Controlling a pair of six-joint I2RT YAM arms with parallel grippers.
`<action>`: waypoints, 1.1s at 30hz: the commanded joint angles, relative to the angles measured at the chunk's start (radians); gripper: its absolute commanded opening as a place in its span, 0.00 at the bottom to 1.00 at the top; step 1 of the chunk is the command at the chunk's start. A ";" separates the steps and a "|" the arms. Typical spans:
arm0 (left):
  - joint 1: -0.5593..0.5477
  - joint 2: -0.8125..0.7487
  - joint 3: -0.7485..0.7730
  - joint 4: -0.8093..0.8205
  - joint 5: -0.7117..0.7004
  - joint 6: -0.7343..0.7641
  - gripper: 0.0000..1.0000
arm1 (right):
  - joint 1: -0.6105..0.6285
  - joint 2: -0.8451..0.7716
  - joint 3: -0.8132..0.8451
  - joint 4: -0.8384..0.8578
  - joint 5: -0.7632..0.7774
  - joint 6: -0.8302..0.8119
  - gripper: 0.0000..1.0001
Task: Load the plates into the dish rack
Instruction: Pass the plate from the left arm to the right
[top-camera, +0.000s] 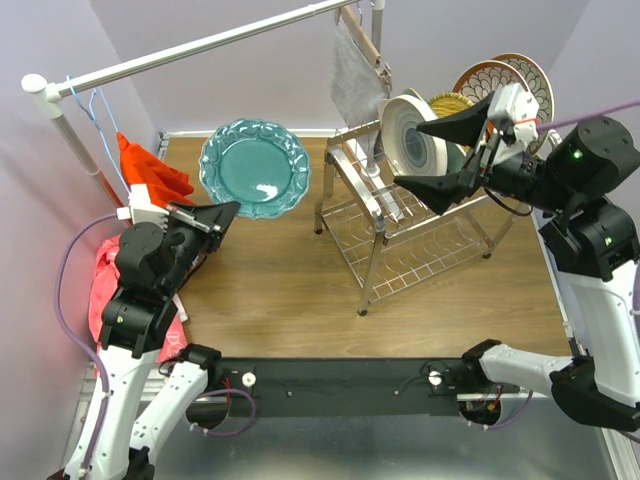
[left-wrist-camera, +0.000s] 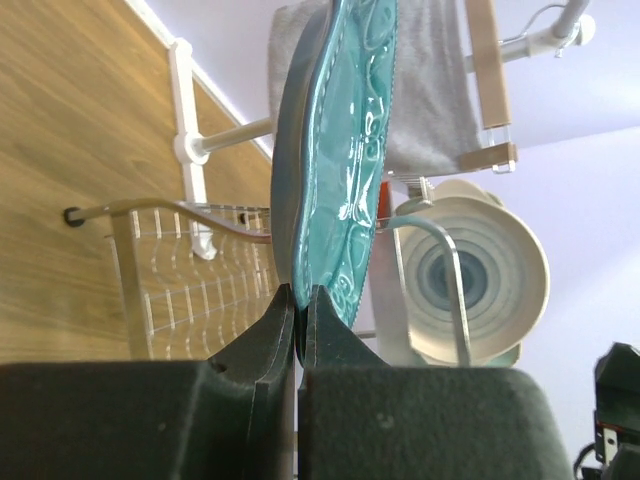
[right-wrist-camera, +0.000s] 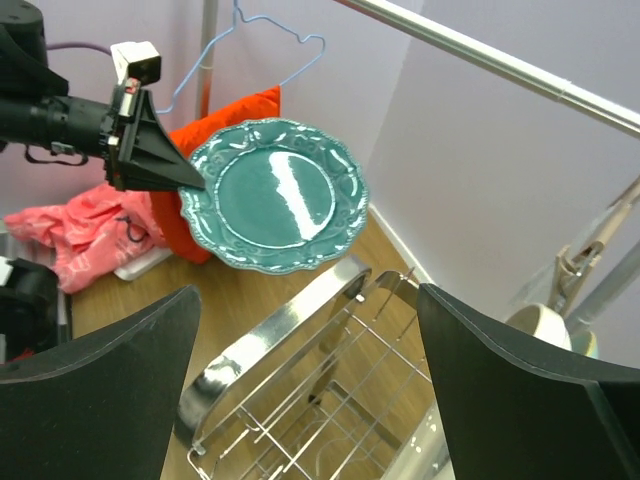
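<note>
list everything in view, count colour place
teal scalloped plate: one, teal, held up back left
white-grey swirl plate: one, white and grey, upright in rack
yellow plate: one, yellow, behind the swirl plate
brown-rimmed floral plates: two, white and brown, back right
shiny metal wire dish rack: one, silver, centre right
white clothes rail: one, white, across the back
grey cloth on a wooden hanger: one, grey, on the rail
blue wire hanger: one, blue, rail's left end
orange-red cloth: one, orange-red, left edge
pink cloth: one, pink, near left
left hand: one, black, shut on the teal plate
right hand: one, black, open, at the rack
</note>
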 joint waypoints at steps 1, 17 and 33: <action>0.004 0.015 0.112 0.290 0.056 -0.035 0.00 | -0.005 0.068 0.087 -0.008 -0.046 0.122 0.96; 0.004 0.118 0.200 0.497 0.178 -0.021 0.00 | -0.005 0.314 0.321 -0.028 -0.121 0.426 0.95; 0.004 0.235 0.264 0.701 0.344 -0.024 0.00 | -0.003 0.416 0.405 -0.034 -0.008 0.707 0.95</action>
